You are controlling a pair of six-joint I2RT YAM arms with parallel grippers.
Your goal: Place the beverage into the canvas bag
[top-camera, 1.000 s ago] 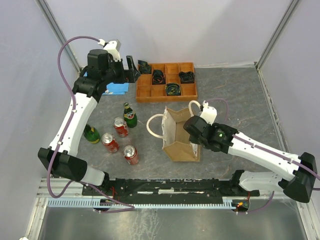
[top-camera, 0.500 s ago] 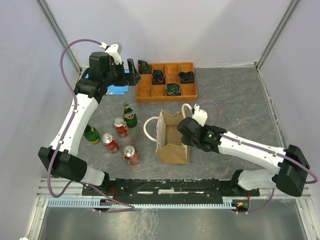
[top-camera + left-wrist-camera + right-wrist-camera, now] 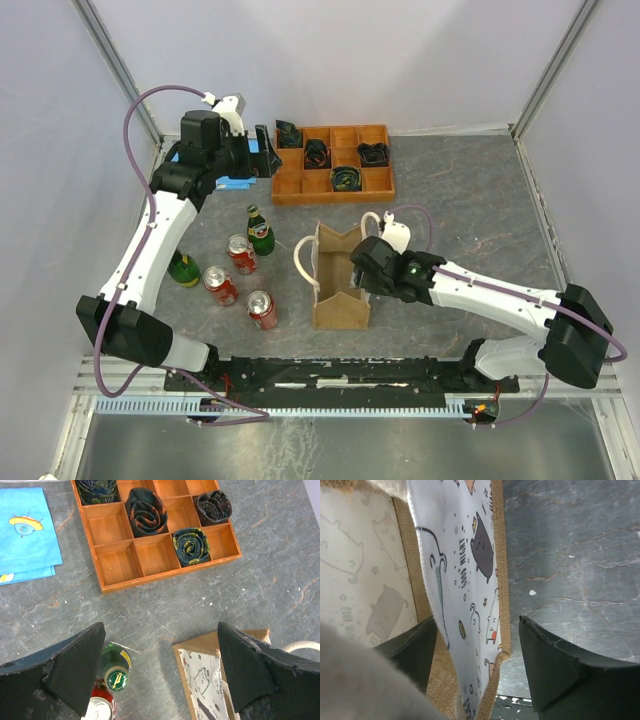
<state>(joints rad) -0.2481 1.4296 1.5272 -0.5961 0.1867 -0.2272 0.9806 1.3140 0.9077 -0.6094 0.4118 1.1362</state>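
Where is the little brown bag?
In the top view, the bag stands mid-table, right of the red cans and nearer the arms than the orange tray; the right gripper straddles its right wall.

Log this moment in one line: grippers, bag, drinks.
left gripper: open, holding nothing | right gripper: open, astride wall of canvas bag | bag: upright | red cans, green bottles: on table beside bag

Grey table (image 3: 470, 190): tray (image 3: 290, 183) at 12, blue cloth (image 3: 232, 178) at 11, bag (image 3: 340, 295) central, bottles (image 3: 260, 230) and cans (image 3: 241, 253) at 9.
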